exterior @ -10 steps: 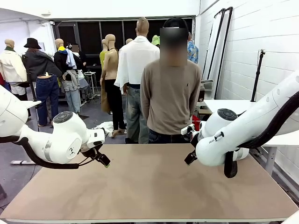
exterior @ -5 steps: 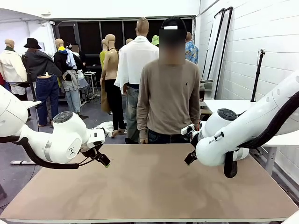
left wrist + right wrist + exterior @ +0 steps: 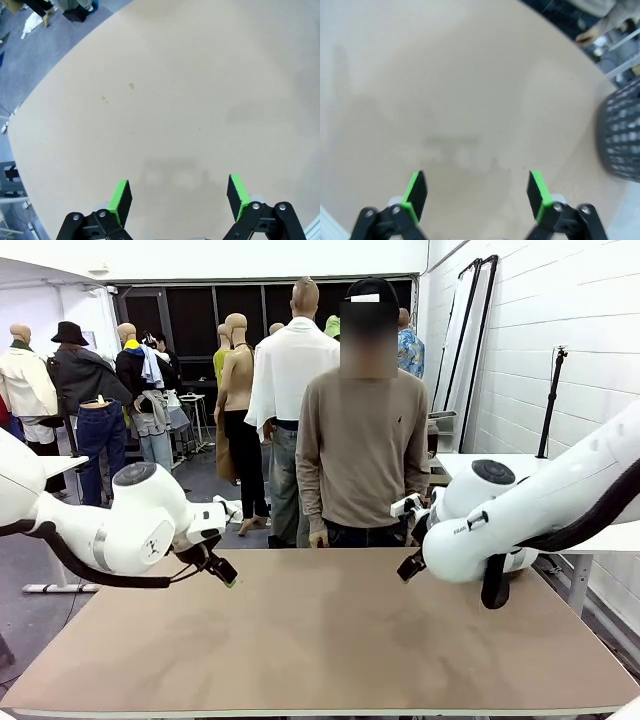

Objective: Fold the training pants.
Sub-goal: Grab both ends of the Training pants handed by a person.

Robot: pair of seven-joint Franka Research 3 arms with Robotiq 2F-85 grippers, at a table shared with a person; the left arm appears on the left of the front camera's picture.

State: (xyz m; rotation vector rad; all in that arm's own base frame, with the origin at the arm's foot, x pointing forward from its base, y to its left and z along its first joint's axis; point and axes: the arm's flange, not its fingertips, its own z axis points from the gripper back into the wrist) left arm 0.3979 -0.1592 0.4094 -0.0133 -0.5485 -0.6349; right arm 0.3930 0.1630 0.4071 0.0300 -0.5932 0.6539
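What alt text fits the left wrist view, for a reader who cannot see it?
The robot's left hand hangs open above the beige table, its green-padded fingers wide apart with nothing between them. Grey-blue floor shows beyond the table's edge.

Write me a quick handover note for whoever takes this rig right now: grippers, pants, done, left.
Left gripper: open, holding nothing, above the left side of the table.
Right gripper: open, holding nothing, above its right side.
A person stands at the far edge, arms down.
The training pants are not yet on the table.
Done: no fold.
Left: get the pants laid out, then fold them.
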